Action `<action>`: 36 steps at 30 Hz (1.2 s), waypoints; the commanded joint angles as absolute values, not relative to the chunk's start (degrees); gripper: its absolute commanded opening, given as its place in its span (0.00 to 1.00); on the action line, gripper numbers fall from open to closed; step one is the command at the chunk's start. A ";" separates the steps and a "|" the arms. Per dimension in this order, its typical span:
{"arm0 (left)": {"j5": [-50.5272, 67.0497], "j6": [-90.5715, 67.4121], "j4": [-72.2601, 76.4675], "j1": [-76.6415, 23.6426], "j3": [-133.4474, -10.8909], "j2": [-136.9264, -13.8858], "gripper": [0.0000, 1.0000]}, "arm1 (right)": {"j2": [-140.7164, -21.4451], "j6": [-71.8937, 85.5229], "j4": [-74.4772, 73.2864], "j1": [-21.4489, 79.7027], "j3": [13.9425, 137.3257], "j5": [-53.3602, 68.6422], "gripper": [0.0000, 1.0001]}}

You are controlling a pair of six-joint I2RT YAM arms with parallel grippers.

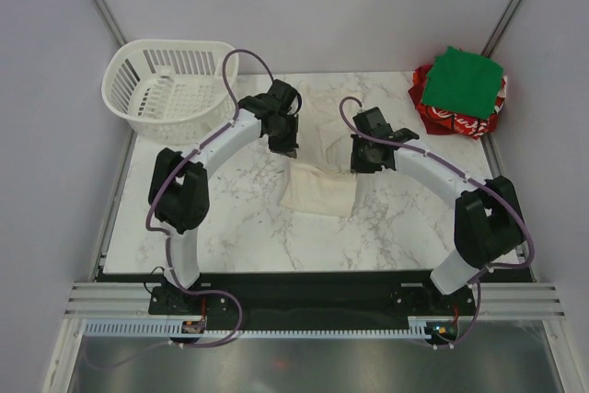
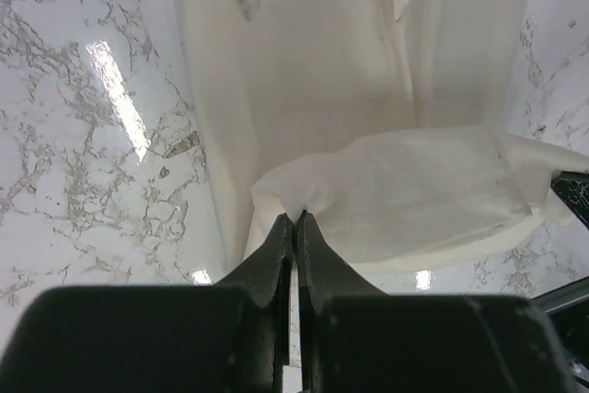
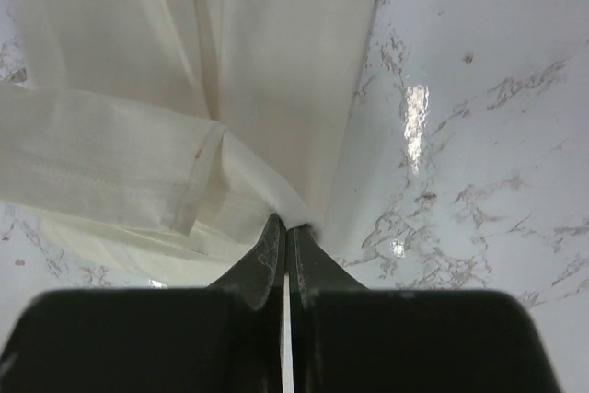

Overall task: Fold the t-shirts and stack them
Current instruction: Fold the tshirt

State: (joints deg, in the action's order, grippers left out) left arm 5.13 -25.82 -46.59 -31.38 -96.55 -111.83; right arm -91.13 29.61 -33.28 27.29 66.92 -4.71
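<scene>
A cream t-shirt (image 1: pixel 322 158) lies in the middle of the marble table, its near end folded over and lifted. My left gripper (image 1: pixel 287 143) is shut on the left corner of that fold (image 2: pixel 299 213). My right gripper (image 1: pixel 362 161) is shut on the right corner (image 3: pixel 293 221). In the left wrist view the cream t-shirt (image 2: pixel 350 89) stretches away flat under the raised fold. The right wrist view shows the cream t-shirt (image 3: pixel 184 89) with a hemmed edge doubled back. A folded green t-shirt (image 1: pixel 467 82) rests on a red t-shirt with white lettering (image 1: pixel 451 119) at the far right corner.
A white slotted plastic basket (image 1: pixel 167 89) stands at the far left corner, close behind the left arm. Bare marble table (image 1: pixel 230 227) lies in front of the cream shirt. Grey walls and metal posts close in the table's sides.
</scene>
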 commanded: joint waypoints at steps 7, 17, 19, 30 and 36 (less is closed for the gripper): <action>6.94 -21.97 -48.25 -28.04 -106.96 -119.79 0.03 | -101.16 25.49 -29.80 22.59 74.79 -0.62 0.00; 6.06 -20.92 -50.18 -27.16 -114.52 -126.12 0.09 | -108.62 24.35 -29.27 20.21 80.33 2.37 0.05; 6.24 -20.66 -50.71 -26.55 -116.80 -128.66 0.13 | -109.42 24.52 -29.35 19.52 81.29 2.55 0.15; 8.18 -17.41 -54.14 -22.41 -141.39 -136.85 1.00 | -117.43 22.94 -39.63 12.57 108.44 -0.87 0.83; 5.36 -19.15 -53.96 -22.59 -130.28 -125.19 0.93 | -105.39 23.03 -33.16 14.94 97.41 3.22 0.83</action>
